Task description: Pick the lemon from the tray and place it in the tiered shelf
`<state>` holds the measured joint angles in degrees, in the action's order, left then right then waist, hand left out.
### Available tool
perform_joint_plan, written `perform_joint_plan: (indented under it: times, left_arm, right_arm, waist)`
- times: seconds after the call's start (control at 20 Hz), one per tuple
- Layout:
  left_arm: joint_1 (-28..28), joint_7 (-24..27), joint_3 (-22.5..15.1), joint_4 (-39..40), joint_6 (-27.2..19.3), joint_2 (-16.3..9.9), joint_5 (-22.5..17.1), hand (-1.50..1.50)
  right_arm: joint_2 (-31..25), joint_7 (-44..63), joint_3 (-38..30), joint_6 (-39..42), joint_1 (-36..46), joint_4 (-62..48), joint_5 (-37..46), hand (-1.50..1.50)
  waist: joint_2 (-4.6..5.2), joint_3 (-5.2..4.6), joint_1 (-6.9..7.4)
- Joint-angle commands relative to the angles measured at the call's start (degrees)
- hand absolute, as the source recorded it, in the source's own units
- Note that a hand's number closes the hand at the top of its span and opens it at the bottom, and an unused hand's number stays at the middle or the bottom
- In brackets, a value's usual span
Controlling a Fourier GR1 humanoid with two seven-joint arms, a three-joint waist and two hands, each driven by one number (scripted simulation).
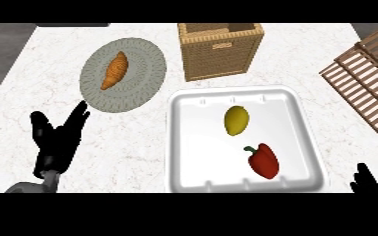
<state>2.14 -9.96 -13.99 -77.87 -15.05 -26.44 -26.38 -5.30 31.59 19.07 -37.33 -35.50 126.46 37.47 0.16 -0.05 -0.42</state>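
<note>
At seven o'clock the left robot hand point(55, 139) is held open above the marble surface point(44, 55), fingers straight, holding nothing. At four o'clock only the right robot hand's point(364, 180) fingertips show; I cannot tell its state. The lemon point(236, 120) lies in the white tray point(184, 145), a red bell pepper point(263, 161) near it at five o'clock. A croissant point(115, 70) sits on a grey plate point(144, 65) at eleven, a wicker basket point(220, 50) at twelve, the slatted tiered shelf point(358, 75) at two.

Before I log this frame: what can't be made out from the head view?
- Right hand: only fingertips show at the right edge; open or shut unclear.
- Tiered shelf: cut off by the right edge; its tiers cannot be told.
- Wicker basket: inside shadowed, top rim cut by the black band; contents unknown.
</note>
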Motion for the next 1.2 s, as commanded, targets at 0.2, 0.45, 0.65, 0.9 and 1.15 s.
perform_joint_plan:
  times: [0.2, 0.45, 0.65, 0.9, 1.15]
  left_arm:
    - [2.9, -2.6, -1.2, -1.0, 0.1, 1.4, 1.0, 0.00]
    - [-0.3, 0.3, -2.1, -0.1, 1.4, 2.8, 1.5, 0.00]
    - [3.2, -1.6, -0.9, 1.6, 2.6, 2.4, 0.6, 0.00]
    - [2.5, -1.1, -0.2, 2.3, 3.7, 1.5, 0.8, 0.00]
    - [3.1, -1.8, -0.6, 2.1, 1.0, 3.4, 2.2, 0.00]
  right_arm:
    - [5.1, 29.5, 5.9, 15.3, 9.5, 6.0, 20.1, -1.50]
    - [5.2, 44.1, 1.5, 20.9, 22.7, 2.0, 26.6, -1.50]
    - [5.3, 50.1, 0.6, 24.1, 30.5, -4.9, 28.5, -1.50]
    - [5.3, 53.6, -2.3, 26.7, 37.3, -11.5, 23.3, -1.50]
    - [5.3, 53.6, -5.0, 28.4, 45.3, -21.6, 20.4, -1.50]
  waist:
    - [0.42, -0.25, 1.97]
    - [0.47, -0.24, 2.88]
    - [0.79, -0.24, 2.70]
    - [0.53, -0.16, 2.33]
    - [0.37, -0.07, 2.33]
